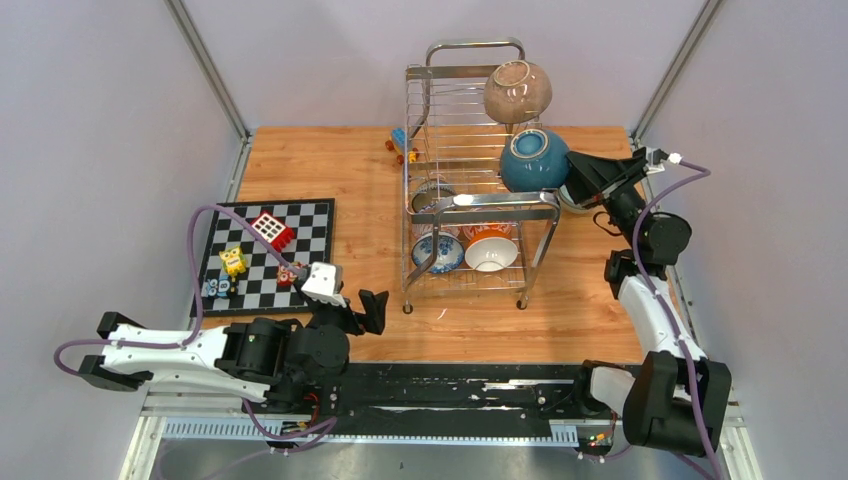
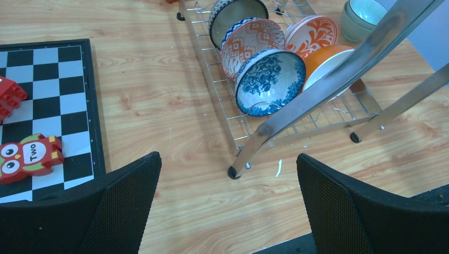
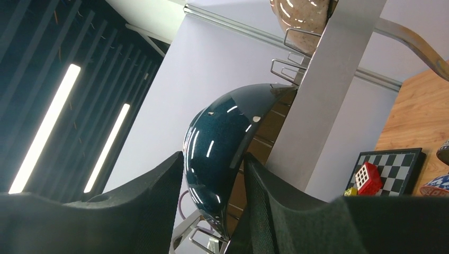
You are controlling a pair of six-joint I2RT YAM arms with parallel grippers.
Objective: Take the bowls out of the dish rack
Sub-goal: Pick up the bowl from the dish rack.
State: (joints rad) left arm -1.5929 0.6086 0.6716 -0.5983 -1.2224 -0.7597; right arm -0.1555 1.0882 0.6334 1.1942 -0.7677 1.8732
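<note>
Our right gripper (image 3: 213, 159) straddled the teal bowl (image 3: 222, 121), a finger either side of its wall, to lift it off the dish rack (image 1: 480, 200); whether it pinched yet, we couldn't tell. Our left gripper (image 2: 229, 159) hung wide and empty, lower bowls (image 2: 270, 79) just ahead.

teal bowl (image 1: 535, 160) by right gripper (image 1: 572, 178): dark, glossy
speckled bowl (image 1: 517, 92): brown
floral bowl (image 2: 270, 82) ahead of left gripper (image 2: 227, 159): blue on white
swirly bowl (image 2: 311, 33): orange, white
rack (image 1: 500, 205): shiny chrome
board (image 2: 53, 79): black-white checks
</note>
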